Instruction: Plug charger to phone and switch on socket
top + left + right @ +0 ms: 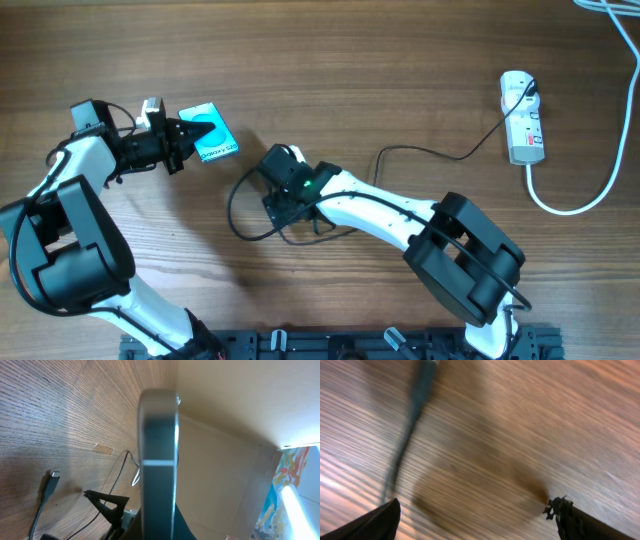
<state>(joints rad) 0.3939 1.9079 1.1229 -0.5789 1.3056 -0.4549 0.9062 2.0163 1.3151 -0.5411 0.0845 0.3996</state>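
My left gripper (185, 145) is shut on the left edge of the phone (210, 135), whose turquoise screen faces up. In the left wrist view the phone (159, 460) shows edge-on, lifted off the table. The black charger cable (440, 155) runs from the white socket strip (523, 118) at the far right to a loop under my right gripper (268, 190). My right gripper (475, 515) is open and empty, low over the wood. The cable's plug end (420, 390) lies blurred ahead of it to the left, and it also shows in the left wrist view (52, 480).
The strip's thick white lead (590, 200) curves along the right edge of the wooden table (400, 60). A black rail (330, 345) runs along the near edge.
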